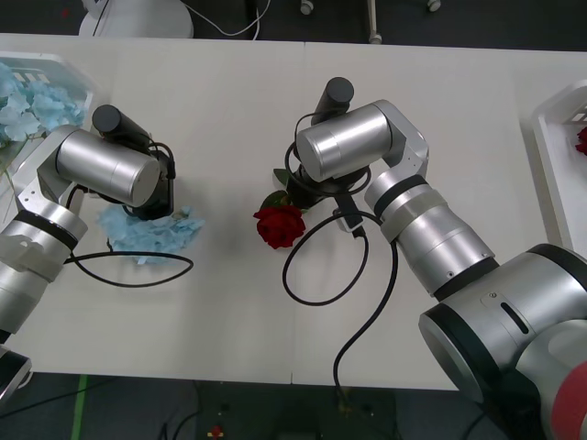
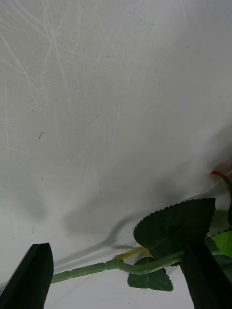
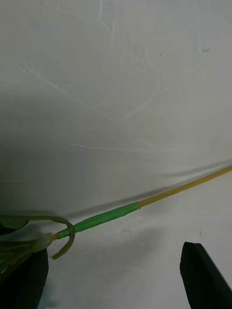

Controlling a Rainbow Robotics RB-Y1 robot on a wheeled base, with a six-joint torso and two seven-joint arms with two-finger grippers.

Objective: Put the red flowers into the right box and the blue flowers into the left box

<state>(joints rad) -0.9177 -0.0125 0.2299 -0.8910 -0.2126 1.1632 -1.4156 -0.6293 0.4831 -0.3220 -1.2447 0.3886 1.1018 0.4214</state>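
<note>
Now both arms bend down over the white table point(image 1: 229, 101), each one above a flower. The right arm reaches in from the right side, and its wrist points down at a red flower point(image 1: 279, 225) lying near the middle of the table. From the right wrist camera, the right gripper point(image 2: 121, 277) has its two black fingers wide apart, and the green stem point(image 2: 92, 270) with its dark leaf point(image 2: 176, 224) lies across the table between them. Nothing is pinched yet.

The left arm bends down on the left side, right over a pale blue flower point(image 1: 151, 231) that lies on the table. From the left wrist camera, the left gripper point(image 3: 113, 277) is also spread wide, one black finger at each corner. A thin stem point(image 3: 159, 198), green and then yellow, lies slanted on the table a bit beyond the fingers.

From the front camera you can also see the boxes. The left box point(image 1: 78, 78) sits at the far left corner with more blue flowers point(image 1: 27, 105) inside. The right box point(image 1: 550, 156) sits at the right edge, with a bit of red point(image 1: 581, 139) peeking out of it. The wrist cameras show the stems up close, and the front camera hides those stems under the arms.
</note>
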